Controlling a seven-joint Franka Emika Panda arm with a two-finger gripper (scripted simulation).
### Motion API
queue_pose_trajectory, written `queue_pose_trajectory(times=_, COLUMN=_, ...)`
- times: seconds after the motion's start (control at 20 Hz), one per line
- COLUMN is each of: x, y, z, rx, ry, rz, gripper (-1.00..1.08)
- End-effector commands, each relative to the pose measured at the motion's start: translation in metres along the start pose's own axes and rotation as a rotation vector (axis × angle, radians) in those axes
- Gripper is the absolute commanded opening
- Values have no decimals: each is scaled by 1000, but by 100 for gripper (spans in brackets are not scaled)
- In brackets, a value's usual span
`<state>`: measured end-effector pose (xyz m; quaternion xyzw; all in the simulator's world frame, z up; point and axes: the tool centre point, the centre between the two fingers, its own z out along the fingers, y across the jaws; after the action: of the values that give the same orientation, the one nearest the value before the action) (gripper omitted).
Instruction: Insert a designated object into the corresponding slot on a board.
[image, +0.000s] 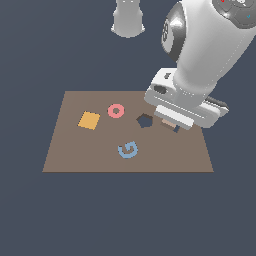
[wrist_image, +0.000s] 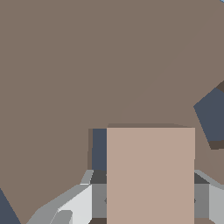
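Observation:
The pale tan tile (wrist_image: 151, 175) is gripped between my gripper's (wrist_image: 151, 199) fingers (wrist_image: 98, 197), one on each side of it. In the exterior view the gripper (image: 170, 124) is low over the brown board (image: 75, 155), toward the exterior view's right, with a little of the tile (image: 168, 123) showing under the hand. The tile covers most of the slot; only a dark strip of the slot (wrist_image: 99, 148) shows beside it, and a dark corner of the slot (image: 176, 129) in the exterior view. I cannot tell whether the tile touches the board (wrist_image: 87, 65).
A dark pentagon cut-out (image: 145, 120) (wrist_image: 212, 116) lies just beside the gripper. On the board also lie a pink ring (image: 116, 111), an orange square tile (image: 89, 120) and a blue G-shaped piece (image: 128, 149). The arm's base (image: 128, 20) stands behind the board.

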<state>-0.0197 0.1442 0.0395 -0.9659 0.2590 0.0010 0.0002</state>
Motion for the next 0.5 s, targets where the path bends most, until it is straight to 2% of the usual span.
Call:
queue_pose_trajectory(times=0.0, x=-3, y=-7, z=-1, rx=0, ry=1, rz=19, gripper=-100)
queue_pose_trajectory(times=0.45, x=-7, y=-15, z=0, rx=0, ry=0, rz=33, gripper=-100)
